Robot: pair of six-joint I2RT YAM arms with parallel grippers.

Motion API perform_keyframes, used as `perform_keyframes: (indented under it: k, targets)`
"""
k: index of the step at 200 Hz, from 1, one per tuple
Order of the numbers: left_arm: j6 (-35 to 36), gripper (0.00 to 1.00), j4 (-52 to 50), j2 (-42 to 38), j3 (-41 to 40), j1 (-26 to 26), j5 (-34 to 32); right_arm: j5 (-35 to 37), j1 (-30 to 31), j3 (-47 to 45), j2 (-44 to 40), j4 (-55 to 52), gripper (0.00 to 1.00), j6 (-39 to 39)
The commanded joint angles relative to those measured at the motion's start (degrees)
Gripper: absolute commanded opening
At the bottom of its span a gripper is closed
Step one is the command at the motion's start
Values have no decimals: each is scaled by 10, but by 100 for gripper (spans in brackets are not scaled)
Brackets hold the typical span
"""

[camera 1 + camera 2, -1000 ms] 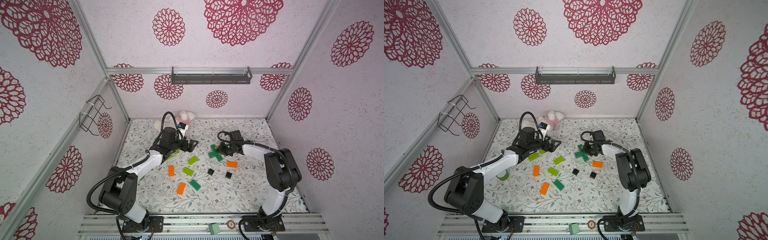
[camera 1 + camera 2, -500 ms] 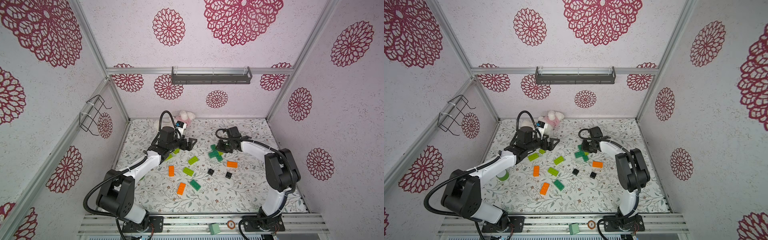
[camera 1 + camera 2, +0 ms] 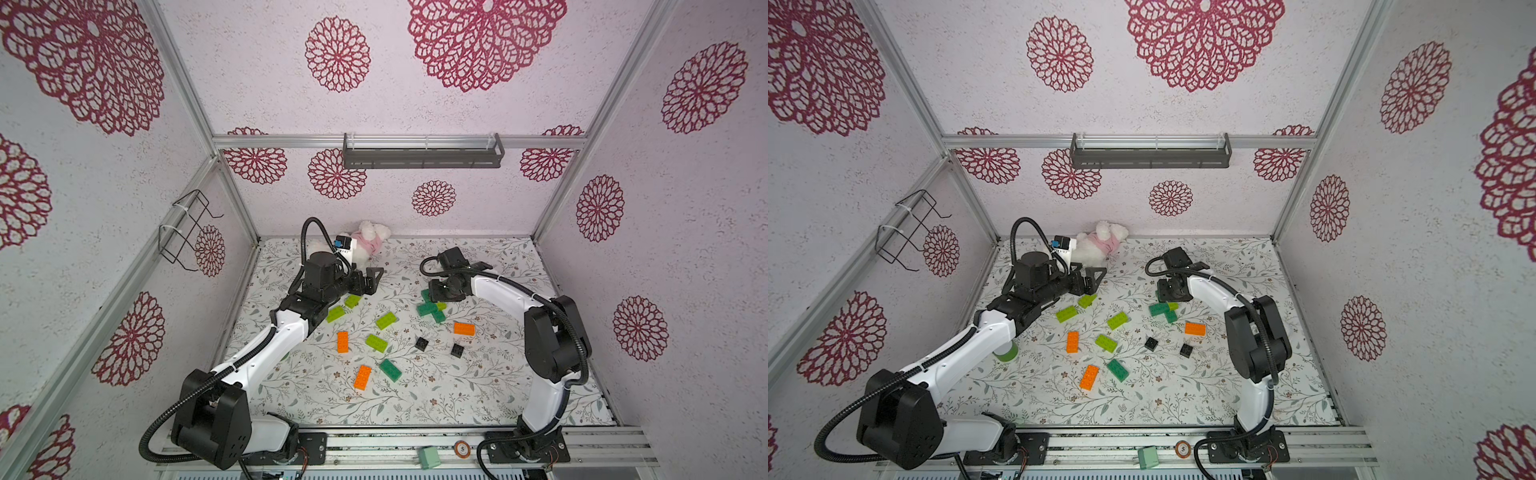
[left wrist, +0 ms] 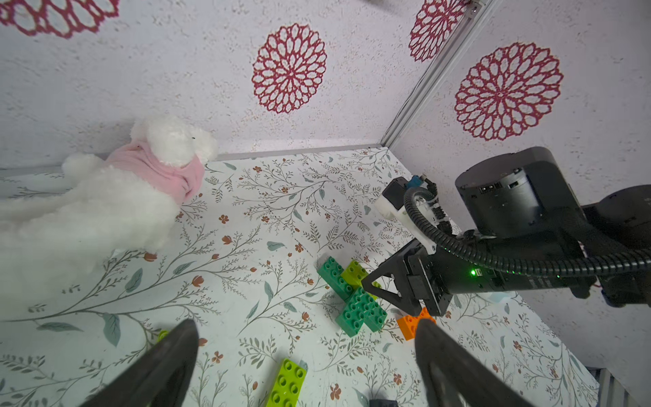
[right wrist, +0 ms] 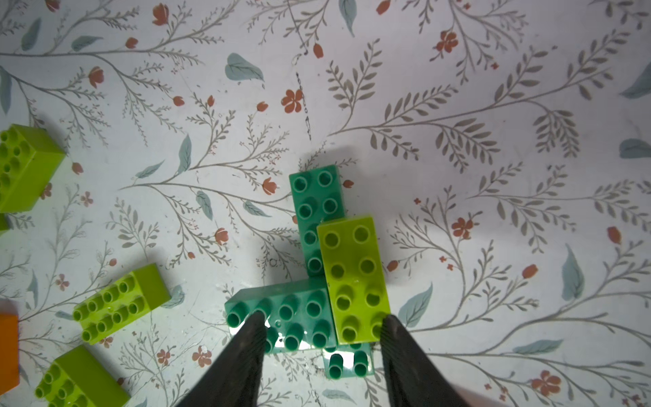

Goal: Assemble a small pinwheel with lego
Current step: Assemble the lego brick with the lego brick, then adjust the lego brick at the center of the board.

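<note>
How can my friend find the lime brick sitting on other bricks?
Look toward the back of the flowery mat, by the right arm's tool. There dark green bricks cluster, and the lime green brick lies on top; the other lime bricks lie alone.

Both top views look down from high up at the front and show the whole table (image 3: 478,399). The left wrist camera sits well above the table and looks across toward the back wall (image 4: 176,70). The right wrist camera looks almost straight down, very close. All four show the joined bricks (image 5: 352,278).
</note>
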State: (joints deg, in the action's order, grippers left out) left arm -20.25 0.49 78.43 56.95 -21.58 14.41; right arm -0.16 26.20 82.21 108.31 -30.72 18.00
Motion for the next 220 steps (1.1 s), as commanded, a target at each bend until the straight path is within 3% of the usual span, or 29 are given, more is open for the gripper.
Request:
perform_keyframes:
  k: [1,50,220]
  targets:
    - [-6,97,-2,1,-8,3,-3,32,0,19,12,-36,60,-21]
    - [-2,97,-1,7,-7,3,-3,36,0,19,26,-38,61,-24]
    - [-1,97,6,30,-10,2,5,18,-16,6,15,-26,49,-15]
